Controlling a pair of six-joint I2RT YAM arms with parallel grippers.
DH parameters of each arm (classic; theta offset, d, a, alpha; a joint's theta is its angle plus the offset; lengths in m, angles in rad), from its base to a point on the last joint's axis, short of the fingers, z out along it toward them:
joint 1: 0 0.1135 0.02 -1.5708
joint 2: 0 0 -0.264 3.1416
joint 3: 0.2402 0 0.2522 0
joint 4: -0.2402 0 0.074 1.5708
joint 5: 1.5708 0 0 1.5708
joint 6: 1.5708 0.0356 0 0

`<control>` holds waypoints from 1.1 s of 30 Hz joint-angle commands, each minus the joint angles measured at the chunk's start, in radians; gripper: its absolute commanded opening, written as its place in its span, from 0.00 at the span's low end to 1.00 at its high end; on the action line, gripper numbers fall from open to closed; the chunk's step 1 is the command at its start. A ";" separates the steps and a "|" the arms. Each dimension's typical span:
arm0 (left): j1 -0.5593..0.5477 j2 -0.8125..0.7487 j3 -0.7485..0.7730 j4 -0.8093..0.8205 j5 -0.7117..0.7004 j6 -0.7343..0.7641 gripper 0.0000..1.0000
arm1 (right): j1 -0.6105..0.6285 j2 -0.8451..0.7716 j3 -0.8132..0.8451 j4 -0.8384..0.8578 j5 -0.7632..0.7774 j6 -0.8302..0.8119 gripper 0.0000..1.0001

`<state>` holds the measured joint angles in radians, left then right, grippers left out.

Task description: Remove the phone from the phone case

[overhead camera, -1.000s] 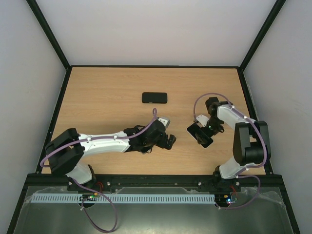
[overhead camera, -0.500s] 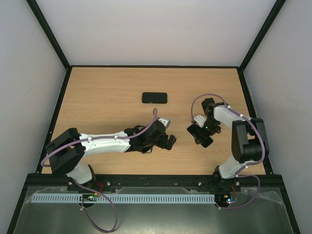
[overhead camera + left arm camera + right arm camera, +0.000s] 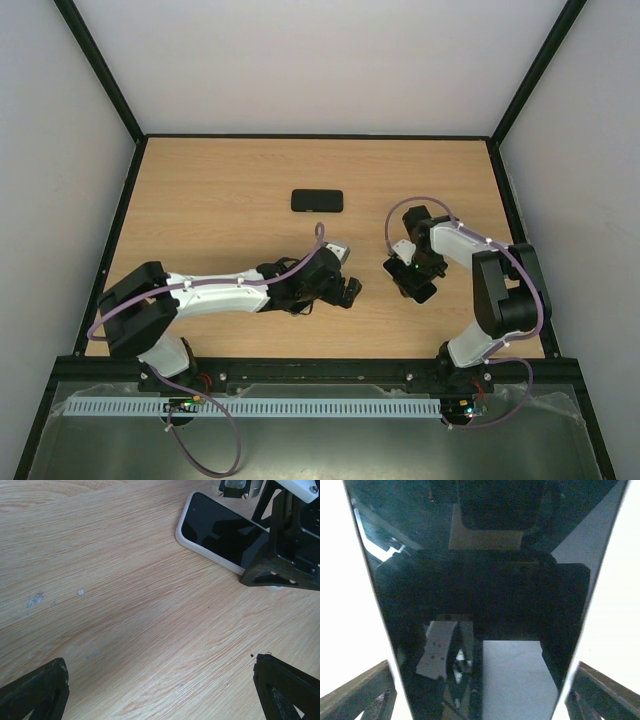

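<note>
Top: overhead. Left wrist: low, oblique. Right wrist: close above phone (image 3: 480,605); all 3 show it.

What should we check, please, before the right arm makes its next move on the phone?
1. Right end effector straddles the phone: ok.
2. Its fingers firmly clamp the phone's edges: cannot tell.
3. Left end effector open, empty: ok.
4. Left end effector bracing the phone: not ok; bare table lies between them.
5. Phone flat, screen up: ok.
6. Black phone-sized object at the far side clear of both arms: ok.
</note>
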<state>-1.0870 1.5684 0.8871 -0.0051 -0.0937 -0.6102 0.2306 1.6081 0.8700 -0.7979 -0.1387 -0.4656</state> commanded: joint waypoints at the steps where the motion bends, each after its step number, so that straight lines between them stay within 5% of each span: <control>1: 0.003 0.013 0.009 0.017 0.005 -0.004 1.00 | 0.008 0.029 -0.045 0.013 0.015 0.014 0.80; 9: 0.006 -0.002 0.009 0.006 -0.018 -0.046 1.00 | 0.008 -0.009 -0.015 -0.003 -0.041 0.024 0.51; 18: 0.088 -0.116 -0.012 -0.010 -0.018 -0.127 1.00 | 0.010 -0.225 0.108 -0.015 -0.149 0.055 0.48; 25: 0.168 -0.256 0.054 0.046 -0.020 -0.069 0.99 | 0.009 -0.325 0.234 0.027 -0.384 0.154 0.47; 33: 0.185 -0.180 0.219 0.064 0.046 -0.057 0.86 | 0.010 -0.437 0.163 0.175 -0.582 0.224 0.46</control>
<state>-0.9028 1.3331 1.0306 0.0360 -0.0937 -0.6743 0.2359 1.2266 1.0660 -0.7280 -0.5880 -0.2932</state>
